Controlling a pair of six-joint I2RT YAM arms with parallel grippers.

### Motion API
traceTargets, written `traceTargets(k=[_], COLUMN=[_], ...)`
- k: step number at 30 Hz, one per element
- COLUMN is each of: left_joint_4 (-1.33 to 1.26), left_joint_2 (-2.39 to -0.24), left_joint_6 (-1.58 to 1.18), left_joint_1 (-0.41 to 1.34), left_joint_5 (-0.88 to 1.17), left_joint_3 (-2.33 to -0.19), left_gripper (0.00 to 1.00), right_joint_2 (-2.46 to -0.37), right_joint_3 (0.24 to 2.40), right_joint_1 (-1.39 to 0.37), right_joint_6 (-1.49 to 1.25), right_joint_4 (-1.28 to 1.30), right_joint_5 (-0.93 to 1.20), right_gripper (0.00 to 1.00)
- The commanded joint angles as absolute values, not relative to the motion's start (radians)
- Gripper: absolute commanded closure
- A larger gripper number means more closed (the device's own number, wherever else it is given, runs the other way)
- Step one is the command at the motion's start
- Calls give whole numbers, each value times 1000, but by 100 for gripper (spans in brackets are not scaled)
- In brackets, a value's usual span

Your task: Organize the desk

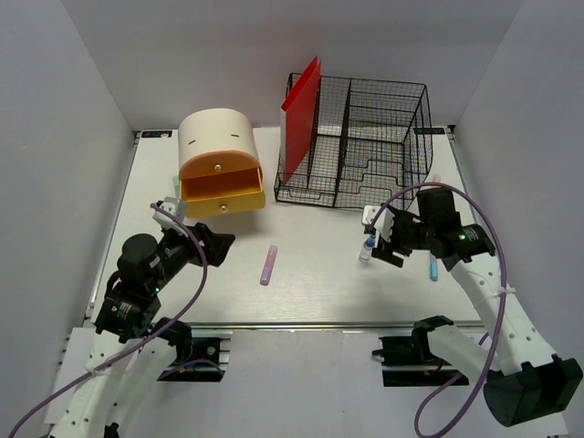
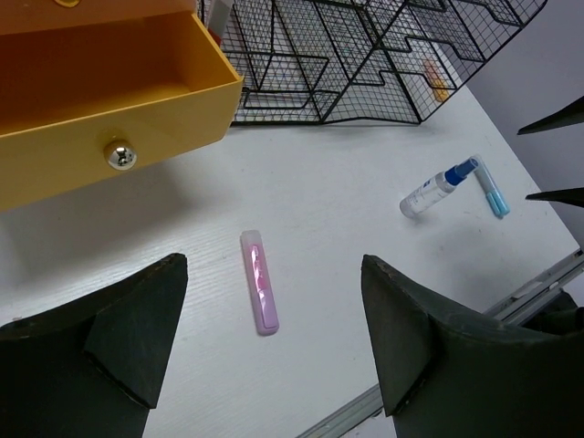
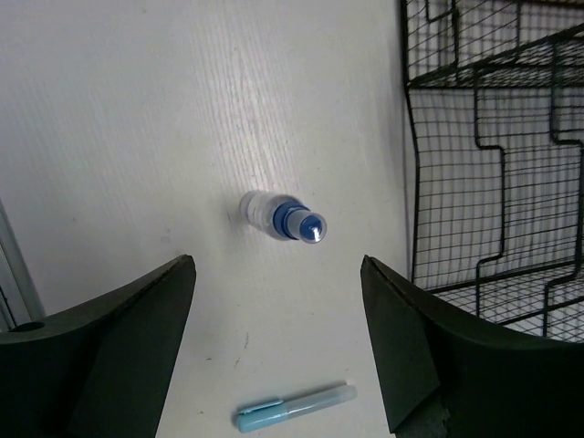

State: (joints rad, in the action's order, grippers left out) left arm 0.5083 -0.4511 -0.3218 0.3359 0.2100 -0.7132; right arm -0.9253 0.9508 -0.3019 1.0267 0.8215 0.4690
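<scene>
**Clerk:** Entry one, the table?

**Me:** The white table (image 1: pixel 310 297) is lying flat beneath every item. Its metal rail is running along the near edge, just ahead of my arm bases.

**Clerk:** Entry two, claws?

**Me:** My left claw (image 1: pixel 213 245) is hanging over the table's left part. Its jaws are standing wide apart and gripping nothing. My right claw (image 1: pixel 388 251) is hovering over the right part, equally wide and likewise gripping nothing.

**Clerk:** Entry three, loose items?

**Me:** One pink translucent tube (image 1: pixel 268 265) is lying on its side near the table's middle, between my two claws and touching neither. One small clear bottle with a blue cap (image 1: pixel 367 248) is sitting just left of my right claw. My right wrist camera is looking onto its cap, and I cannot tell whether it is standing or lying. One light blue pen (image 1: pixel 434 266) is lying flat on the other side of that claw, near the bottle.

**Clerk:** Entry four, storage?

**Me:** One cream-and-orange drawer box (image 1: pixel 217 137) is sitting at the back left, with its lower orange drawer (image 2: pixel 109 82) standing pulled open and showing a round metal knob (image 2: pixel 120 155). One black wire basket (image 1: pixel 374 119) is sitting at the back right, beside the box but apart from it. One red board (image 1: pixel 301 114) is standing on edge at the basket's left end, rising above the rim.
</scene>
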Motion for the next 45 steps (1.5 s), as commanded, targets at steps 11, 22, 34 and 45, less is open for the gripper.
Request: traceTargets(k=[11, 22, 34, 45], left_joint_4=[488, 477, 518, 523], left_joint_2=[-413, -420, -422, -431], left_joint_6=[-316, -327, -333, -360], left_joint_1=[339, 339, 339, 330], left_joint_5=[196, 199, 198, 209], left_joint_3=[-703, -690, -704, -713], left_gripper=[12, 12, 12, 12], right_joint_2=[-1051, -1203, -1310, -1374], right_joint_3=[901, 871, 884, 894], right_joint_1=[-236, -202, -192, -196], right_joint_6=[1114, 1088, 1071, 1025], right_joint_4=[753, 611, 604, 574], right_joint_5=[520, 541, 647, 641], right_gripper=[21, 22, 25, 37])
